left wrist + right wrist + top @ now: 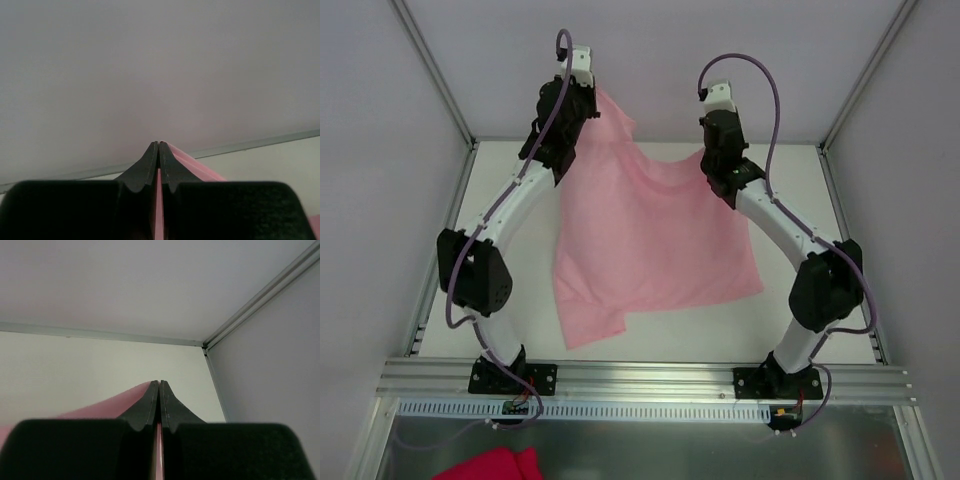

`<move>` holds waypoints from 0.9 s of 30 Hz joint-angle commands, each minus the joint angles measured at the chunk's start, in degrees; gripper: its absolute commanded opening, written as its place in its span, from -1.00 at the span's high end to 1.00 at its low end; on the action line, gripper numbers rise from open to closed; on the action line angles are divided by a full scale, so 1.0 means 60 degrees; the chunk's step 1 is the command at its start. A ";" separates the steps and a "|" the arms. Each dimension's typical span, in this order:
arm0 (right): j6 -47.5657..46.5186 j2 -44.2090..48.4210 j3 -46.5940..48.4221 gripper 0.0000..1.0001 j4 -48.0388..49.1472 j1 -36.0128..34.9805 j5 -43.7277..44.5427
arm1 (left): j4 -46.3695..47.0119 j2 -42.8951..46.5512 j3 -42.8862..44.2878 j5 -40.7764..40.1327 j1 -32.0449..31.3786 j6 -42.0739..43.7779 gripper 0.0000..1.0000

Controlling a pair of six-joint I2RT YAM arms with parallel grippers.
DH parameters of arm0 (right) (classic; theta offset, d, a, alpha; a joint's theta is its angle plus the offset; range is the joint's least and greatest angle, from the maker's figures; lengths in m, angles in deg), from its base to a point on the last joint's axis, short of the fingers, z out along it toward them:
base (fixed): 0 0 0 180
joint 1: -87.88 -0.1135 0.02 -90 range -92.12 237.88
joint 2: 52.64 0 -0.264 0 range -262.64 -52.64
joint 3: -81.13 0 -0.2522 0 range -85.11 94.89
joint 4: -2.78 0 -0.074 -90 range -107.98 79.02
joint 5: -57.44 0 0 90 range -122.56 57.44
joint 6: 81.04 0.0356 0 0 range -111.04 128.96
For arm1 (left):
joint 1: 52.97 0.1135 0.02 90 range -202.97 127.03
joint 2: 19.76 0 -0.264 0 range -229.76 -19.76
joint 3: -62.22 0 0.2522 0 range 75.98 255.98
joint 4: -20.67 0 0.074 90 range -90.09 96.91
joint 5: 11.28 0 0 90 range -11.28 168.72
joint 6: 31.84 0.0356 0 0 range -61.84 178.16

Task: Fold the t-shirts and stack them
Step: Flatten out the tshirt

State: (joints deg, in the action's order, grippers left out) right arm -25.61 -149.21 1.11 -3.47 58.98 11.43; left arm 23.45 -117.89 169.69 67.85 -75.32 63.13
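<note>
The pale pink t-shirt (pixel 650 240) hangs lifted between both arms above the white table, its lower edge trailing near the front. My left gripper (pixel 588 92) is shut on the shirt's far left edge; in the left wrist view pink fabric (pixel 192 162) shows beside and between the closed fingers (pixel 145 167). My right gripper (pixel 712 130) is shut on the shirt's far right edge; in the right wrist view pink fabric (pixel 107 407) runs off to the left of the closed fingers (pixel 172 410). The gripped corners are hidden by the grippers in the top view.
A deep magenta cloth (pixel 490 465) lies on the metal shelf below the table's front rail (pixel 640 380). Grey enclosure walls and aluminium frame posts (pixel 435 70) stand round the white table (pixel 520 170).
</note>
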 commanded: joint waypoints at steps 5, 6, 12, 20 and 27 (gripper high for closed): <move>0.0108 -0.1203 0.4168 0.98 -0.0267 0.0818 -0.0827 | -0.2065 -0.3448 0.7264 0.0597 0.0619 -0.1048 1.00; 0.0020 -0.1233 0.4422 0.98 -0.0342 0.0833 -0.0827 | -0.2198 -0.3566 0.7552 0.0567 0.0634 -0.1034 1.00; -0.0654 0.0140 0.3524 0.98 0.0197 0.0628 -0.1280 | -0.0387 -0.1315 0.4586 0.1340 0.0605 -0.1428 1.00; -0.1284 0.3477 0.0853 0.98 0.0595 -0.0073 -0.1282 | 0.0320 0.2683 0.1215 0.1373 -0.1294 0.0280 1.00; -0.1255 0.6422 -0.0349 0.98 -0.0107 -0.1375 -0.0828 | 0.0175 0.6198 -0.1202 0.1489 -0.3086 0.0521 1.00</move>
State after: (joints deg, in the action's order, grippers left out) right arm -32.06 -117.91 -0.22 -5.03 53.71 4.35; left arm 20.41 -87.53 165.83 75.85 -93.13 65.19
